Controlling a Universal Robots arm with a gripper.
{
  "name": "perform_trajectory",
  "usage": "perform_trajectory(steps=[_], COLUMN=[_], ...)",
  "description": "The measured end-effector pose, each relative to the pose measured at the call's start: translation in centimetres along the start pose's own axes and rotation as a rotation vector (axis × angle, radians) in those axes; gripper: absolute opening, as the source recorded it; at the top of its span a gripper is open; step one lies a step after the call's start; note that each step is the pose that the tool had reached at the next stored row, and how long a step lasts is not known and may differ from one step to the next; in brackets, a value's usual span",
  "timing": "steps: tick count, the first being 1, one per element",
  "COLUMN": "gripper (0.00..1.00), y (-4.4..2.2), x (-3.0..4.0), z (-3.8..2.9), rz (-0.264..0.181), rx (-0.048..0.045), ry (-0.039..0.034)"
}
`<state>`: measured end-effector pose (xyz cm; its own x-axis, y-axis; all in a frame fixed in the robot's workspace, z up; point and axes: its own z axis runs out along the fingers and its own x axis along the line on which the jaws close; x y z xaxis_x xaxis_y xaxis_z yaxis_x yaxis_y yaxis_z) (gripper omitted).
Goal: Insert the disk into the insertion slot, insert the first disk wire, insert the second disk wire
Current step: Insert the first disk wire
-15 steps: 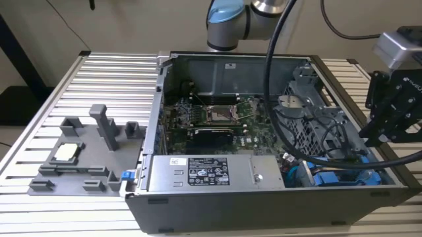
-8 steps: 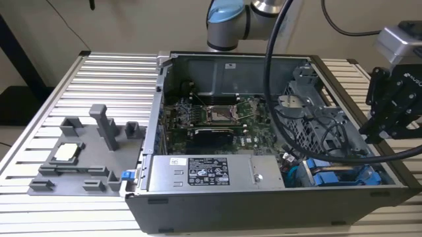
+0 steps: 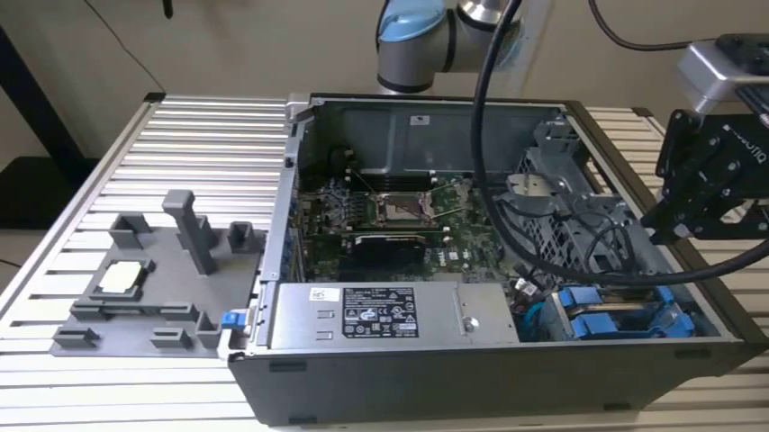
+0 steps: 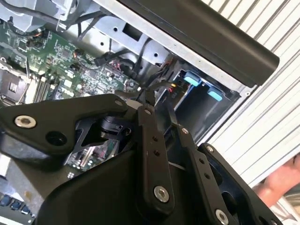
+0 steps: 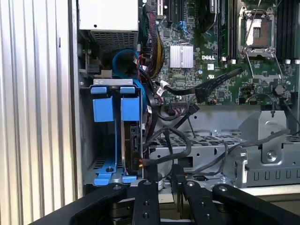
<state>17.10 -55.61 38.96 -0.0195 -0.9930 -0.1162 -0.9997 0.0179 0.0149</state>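
We see a big metal table [image 3: 180, 144] with long grooves. On it lies an open computer case [image 3: 481, 382], the biggest thing there. The robot's arm [image 3: 415, 40] stands behind the case. At the exterior view's left, just beside the case, sits a grey tray [image 3: 144, 279] with posts on it.

Inside the case are a green board [image 3: 397, 211] and a grey power box [image 3: 373, 315] with a white sticker.

In the first wrist view the gripper [image 5: 162, 172] hangs near the slot [image 5: 88, 140], and black wires [image 5: 216, 82] cross the case. Its jaws are part open.

The slot is a grey box in a corner of the case. The disk [image 5: 130, 140] stands on its edge inside the slot, in its blue frame, beside another blue frame [image 5: 102, 110]. A person's hand [image 4: 281, 180] shows by the table.
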Motion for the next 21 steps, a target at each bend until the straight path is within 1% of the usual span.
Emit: perform_trajectory(steps=[4, 6, 7, 8, 9, 10, 12, 13, 17, 21], gripper=[0.27, 0.27, 0.27, 0.27, 0.27, 0.27, 0.27, 0.27, 0.27, 0.27], y=[0.29, 0.49, 0.64, 0.8, 0.94, 1.07, 1.4, 1.64, 2.56, 3.24], x=[-1.01, -1.33, -1.38, -1.39, -1.39, -1.39, -1.38, -1.38, -1.36, -1.33], z=[0.21, 0.33, 0.38, 0.4, 0.42, 0.43, 0.45, 0.46, 0.48, 0.58], rz=[0.0, 0.0, 0.0, 0.0, 0.0, -0.001, -0.003, -0.004, -0.019, -0.044], rx=[0.0, -0.0001, -0.0001, -0.0002, -0.0006, -0.001, -0.0019, -0.0023, -0.0046, -0.0088], ry=[-0.002, -0.0037, -0.0064, -0.0128, -0.0278, -0.0468, -0.0823, -0.0914, -0.092, -0.0916])
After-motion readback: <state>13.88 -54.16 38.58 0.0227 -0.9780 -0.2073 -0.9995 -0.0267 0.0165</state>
